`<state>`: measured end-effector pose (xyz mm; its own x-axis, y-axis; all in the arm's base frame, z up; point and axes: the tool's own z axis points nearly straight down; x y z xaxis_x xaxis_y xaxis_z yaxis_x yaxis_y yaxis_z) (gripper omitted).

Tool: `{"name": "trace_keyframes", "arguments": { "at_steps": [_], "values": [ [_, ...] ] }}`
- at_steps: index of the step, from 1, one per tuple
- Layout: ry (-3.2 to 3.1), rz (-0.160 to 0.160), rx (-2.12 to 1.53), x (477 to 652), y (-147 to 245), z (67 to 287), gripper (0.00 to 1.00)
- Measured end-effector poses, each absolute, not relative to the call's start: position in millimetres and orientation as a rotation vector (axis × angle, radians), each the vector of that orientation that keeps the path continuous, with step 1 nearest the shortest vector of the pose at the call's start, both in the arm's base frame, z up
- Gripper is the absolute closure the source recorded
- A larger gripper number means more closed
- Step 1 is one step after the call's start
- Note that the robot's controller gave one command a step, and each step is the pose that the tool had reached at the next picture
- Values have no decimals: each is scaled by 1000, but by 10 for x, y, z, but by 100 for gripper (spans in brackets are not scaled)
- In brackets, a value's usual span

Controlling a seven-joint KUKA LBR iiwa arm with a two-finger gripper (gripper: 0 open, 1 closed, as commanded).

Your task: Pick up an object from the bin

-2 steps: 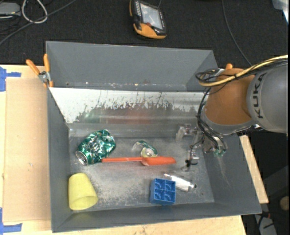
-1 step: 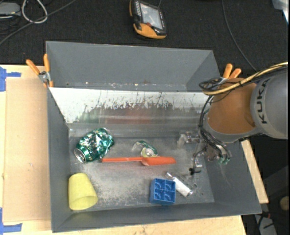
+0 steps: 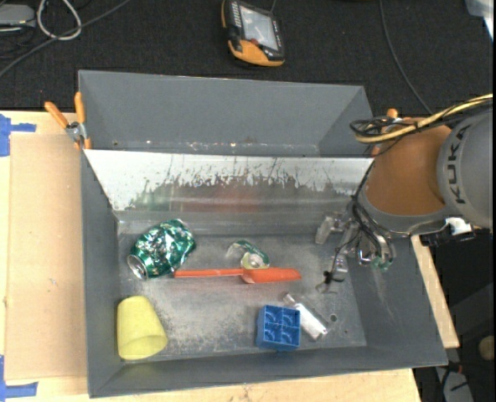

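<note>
- Camera view: the end effector (image 3: 338,262) is hanging low over bare floor at the right side of the bin (image 3: 231,115); I cannot tell whether it is wide or narrow.
- Nearest things: an orange stick (image 3: 223,273) is lying with its right end just left of the end effector. A blue brick (image 3: 279,326) is sitting near the front, with a white piece (image 3: 308,321) just beside it.
- Farther left, a crushed green can (image 3: 162,249), a green-and-white roll (image 3: 250,254) and a yellow cup (image 3: 139,328) are lying apart.

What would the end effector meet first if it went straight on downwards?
Probably the bare floor of the bin, just right of the orange stick; nothing seems to lie under the end effector, though depth is unclear.
</note>
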<state>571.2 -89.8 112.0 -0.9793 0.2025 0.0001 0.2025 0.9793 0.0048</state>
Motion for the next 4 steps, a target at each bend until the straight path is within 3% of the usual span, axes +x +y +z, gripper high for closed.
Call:
{"name": "trace_keyframes", "arguments": {
  "at_steps": [1,2,3,4],
  "values": [
    [3151,6,138,5599,-807,784,0],
    [3136,7,73,5950,-715,692,0],
    [3078,4,688,5724,-592,690,0],
    [3098,6,514,6037,-572,793,0]
  ]
}}
